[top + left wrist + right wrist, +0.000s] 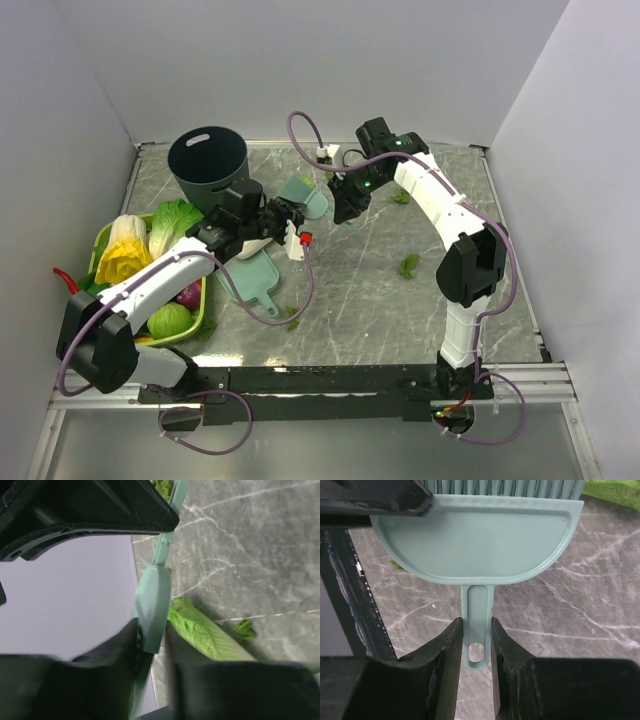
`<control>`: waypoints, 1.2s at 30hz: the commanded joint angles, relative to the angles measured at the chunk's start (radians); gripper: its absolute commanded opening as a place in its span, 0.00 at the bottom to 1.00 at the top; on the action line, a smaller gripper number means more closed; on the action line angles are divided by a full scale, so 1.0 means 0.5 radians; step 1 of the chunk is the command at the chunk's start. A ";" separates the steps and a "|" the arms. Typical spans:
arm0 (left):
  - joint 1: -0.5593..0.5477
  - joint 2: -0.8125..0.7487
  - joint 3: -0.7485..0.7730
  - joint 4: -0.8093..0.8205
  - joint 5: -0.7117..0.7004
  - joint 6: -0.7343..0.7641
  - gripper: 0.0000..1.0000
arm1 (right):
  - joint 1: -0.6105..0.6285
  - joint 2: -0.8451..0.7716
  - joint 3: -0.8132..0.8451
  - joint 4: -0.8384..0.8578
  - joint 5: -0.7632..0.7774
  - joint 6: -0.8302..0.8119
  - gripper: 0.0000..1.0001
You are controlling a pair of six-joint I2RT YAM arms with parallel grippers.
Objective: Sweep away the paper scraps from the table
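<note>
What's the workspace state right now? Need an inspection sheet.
Surface: grey marble table with a metal rim.
Job's things: scraps scattered on the table; brush between both grippers.
Clutter: dustpan lying flat under the left arm; dark bin; green tray of vegetables.
Grippers: right gripper shut on the brush handle; left gripper apparently closed on the brush's edge.
Cables: purple cables loop off both arms.
Surroundings: pale walls on three sides.

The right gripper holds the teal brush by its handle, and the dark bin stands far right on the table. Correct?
Not quite: the dark bin stands far left on the table, as the top view shows. The right gripper does hold the teal brush by its handle.
</note>
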 commanded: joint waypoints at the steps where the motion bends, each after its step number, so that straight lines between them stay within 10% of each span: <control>1: -0.023 0.049 0.126 0.000 -0.065 0.020 0.21 | 0.006 -0.111 0.037 -0.024 -0.151 0.023 0.00; 5: -0.026 0.049 0.135 0.039 -0.108 -0.206 0.01 | -0.028 -0.139 0.052 0.068 -0.185 0.212 0.15; 12: 0.087 0.343 0.824 -0.613 0.121 -0.976 0.01 | -0.423 -0.531 -0.180 0.719 -0.436 0.639 1.00; 17: 0.314 0.589 1.364 -1.223 0.627 -1.344 0.01 | -0.553 -0.963 -0.690 1.571 -0.553 0.864 1.00; 28: 0.578 1.024 2.153 -2.426 1.070 -0.959 0.01 | -0.525 -0.857 -0.666 1.382 -0.903 0.484 0.91; 36: 0.649 0.905 1.874 -2.249 1.241 -1.029 0.01 | -0.403 -0.685 -0.636 1.495 -0.884 0.563 0.83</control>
